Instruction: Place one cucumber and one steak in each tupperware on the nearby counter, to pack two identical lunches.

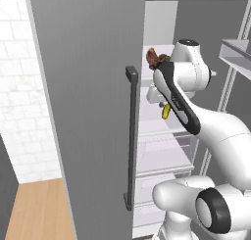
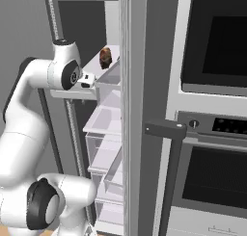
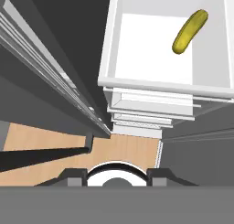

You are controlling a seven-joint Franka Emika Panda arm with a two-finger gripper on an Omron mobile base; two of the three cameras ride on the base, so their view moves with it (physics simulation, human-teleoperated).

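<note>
Cucumber: small yellow-green cylinder (image 3: 190,31) on white fridge shelf (image 3: 151,49); you should find it light, stiff, smooth; pinch across its middle.
Jaws: open and empty.

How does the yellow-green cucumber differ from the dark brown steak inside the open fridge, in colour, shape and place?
The cucumber is yellow-green, while the steak is dark brown-red. The cucumber is a smooth, slightly curved finger shape; the steak is a lumpy chunk. In the left base view the steak sits on a higher shelf than the cucumber, which lies on a white shelf below it. Both rest inside the fridge, untouched by the end effector.
</note>
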